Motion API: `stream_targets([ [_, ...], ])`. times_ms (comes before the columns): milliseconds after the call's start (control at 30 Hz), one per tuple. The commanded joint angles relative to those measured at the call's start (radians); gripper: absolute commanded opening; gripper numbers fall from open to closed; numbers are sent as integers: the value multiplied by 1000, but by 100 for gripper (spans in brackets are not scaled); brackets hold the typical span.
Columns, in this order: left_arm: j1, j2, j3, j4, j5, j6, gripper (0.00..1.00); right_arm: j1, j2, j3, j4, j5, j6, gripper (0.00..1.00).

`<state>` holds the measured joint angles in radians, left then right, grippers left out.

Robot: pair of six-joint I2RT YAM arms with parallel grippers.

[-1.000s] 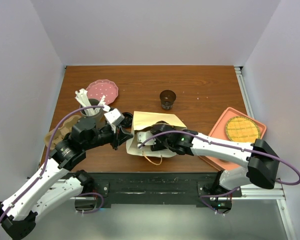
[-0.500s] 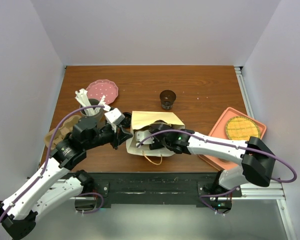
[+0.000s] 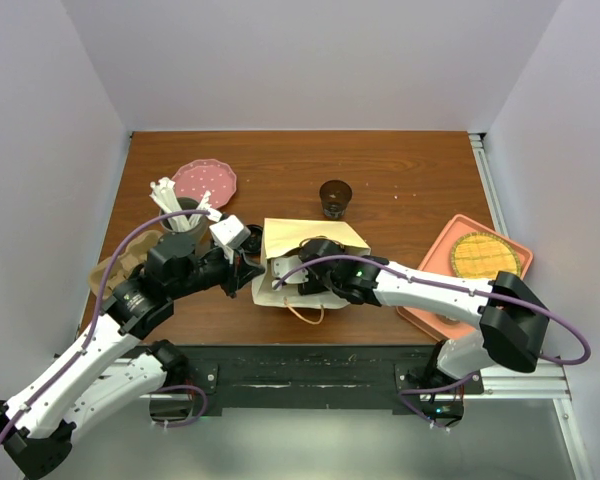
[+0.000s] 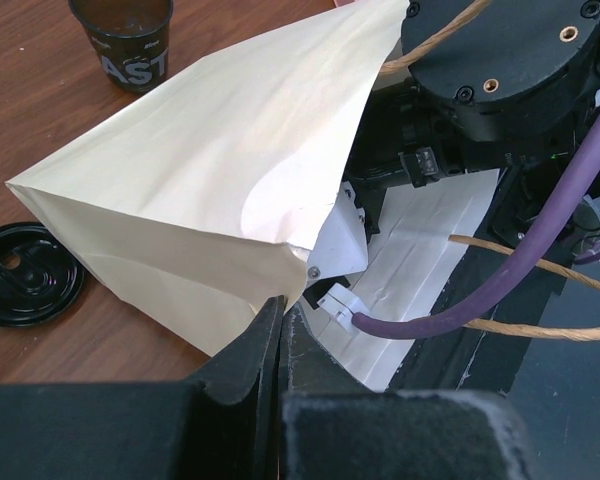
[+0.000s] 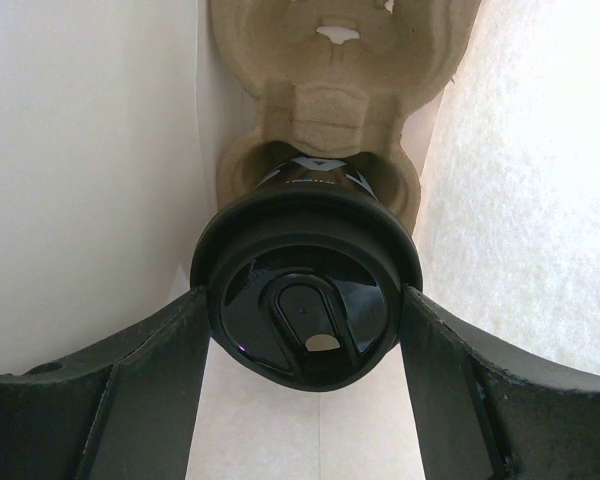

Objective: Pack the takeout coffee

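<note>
A cream paper bag [image 3: 302, 238] [image 4: 210, 170] stands upright mid-table, mouth up. My left gripper [image 3: 250, 268] [image 4: 282, 306] is shut on the left edge of the bag's mouth and holds it up. My right gripper [image 5: 305, 298] reaches inside the bag, so its fingers are hidden in the top view. There it is shut on the takeout coffee [image 5: 305, 310], a dark cup with a black lid, one finger against each side of the lid. The cup's base sits in a pocket of a pulp cup carrier [image 5: 330, 60] deep in the bag.
An open brown cup [image 3: 335, 198] [image 4: 125, 40] stands behind the bag. A loose black lid [image 3: 252, 236] [image 4: 25, 275] lies at the bag's left. Farther left are a grey utensil cup [image 3: 180, 215], a pink plate [image 3: 204, 182] and another pulp carrier [image 3: 115, 265]. An orange tray [image 3: 450, 255] sits right.
My right arm has pushed a little farther left into the bag. The left gripper keeps its hold on the bag's edge.
</note>
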<state>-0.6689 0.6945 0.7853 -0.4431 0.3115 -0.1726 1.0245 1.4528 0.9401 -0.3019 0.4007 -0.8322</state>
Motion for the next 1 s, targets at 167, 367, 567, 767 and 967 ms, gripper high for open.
stream_targets([
  [167, -3, 2, 46, 29, 15, -27, 0, -24, 21, -29, 3, -16, 4, 62],
  [367, -4, 13, 54, 15, -14, -27, 0, -27, 34, -20, 0, -16, 4, 69],
  [567, -3, 22, 71, 7, -43, -39, 0, -27, 32, 31, -37, -34, -1, 78],
  [767, -3, 45, 106, -11, -49, -57, 0, -27, 17, 46, -74, -45, 10, 85],
  [967, -4, 50, 123, -26, -43, -62, 0, -27, 9, 55, -85, -59, 18, 99],
])
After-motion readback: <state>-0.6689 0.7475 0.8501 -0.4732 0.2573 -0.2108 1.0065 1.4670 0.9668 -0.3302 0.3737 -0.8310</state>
